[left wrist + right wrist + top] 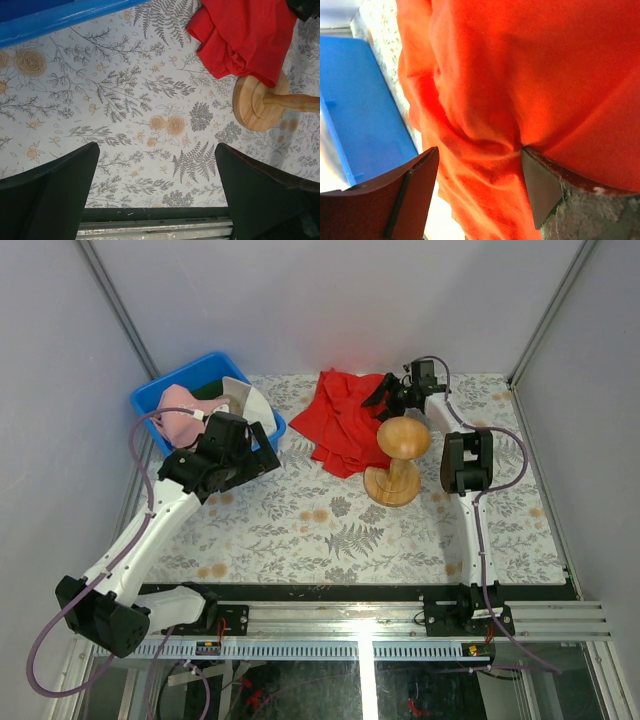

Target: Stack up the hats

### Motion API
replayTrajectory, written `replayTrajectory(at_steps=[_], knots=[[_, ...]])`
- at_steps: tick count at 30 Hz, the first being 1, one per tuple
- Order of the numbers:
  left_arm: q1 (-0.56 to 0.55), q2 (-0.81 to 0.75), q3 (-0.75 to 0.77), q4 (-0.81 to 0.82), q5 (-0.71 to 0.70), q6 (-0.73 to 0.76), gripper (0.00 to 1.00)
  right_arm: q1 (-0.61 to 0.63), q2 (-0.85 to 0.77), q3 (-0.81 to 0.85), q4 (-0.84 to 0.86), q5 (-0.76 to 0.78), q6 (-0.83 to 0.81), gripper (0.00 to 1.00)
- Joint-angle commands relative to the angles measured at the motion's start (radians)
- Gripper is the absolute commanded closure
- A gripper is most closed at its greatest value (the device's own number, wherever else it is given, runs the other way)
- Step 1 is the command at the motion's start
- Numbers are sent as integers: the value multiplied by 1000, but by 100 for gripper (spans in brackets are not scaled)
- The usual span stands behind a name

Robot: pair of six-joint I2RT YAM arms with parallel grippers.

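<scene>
A pink hat and a white hat lie in the blue bin at the back left. A sliver of the dark green hat shows between them. The tan hat is partly in view. My left gripper hangs open and empty just in front of the bin, and in its wrist view the patterned tablecloth lies below it. My right gripper is open and low over the red cloth. In its wrist view a fold of the cloth lies between the spread fingers.
A wooden mushroom-shaped stand stands right of centre, just in front of the red cloth, and shows in the left wrist view. The bin's blue rim is behind the left gripper. The bin also shows left of the cloth.
</scene>
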Motion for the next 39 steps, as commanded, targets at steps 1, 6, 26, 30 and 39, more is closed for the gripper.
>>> replayTrajectory(at_steps=[1, 6, 26, 30, 39], knots=[[-4, -33, -4, -39, -27, -17, 0, -26, 5, -12, -80, 305, -6, 24], [-4, -38, -26, -42, -11, -22, 0, -105, -88, -151, 11, 470, 90, 23], [-5, -21, -69, 22, 25, -14, 0, -286, -457, -410, 84, 588, -133, 21], [-6, -7, -66, 44, 39, -16, 0, -271, -495, -452, 81, 380, -95, 22], [-6, -27, -90, 70, 39, -24, 0, -145, -412, -404, 27, 124, -45, 23]])
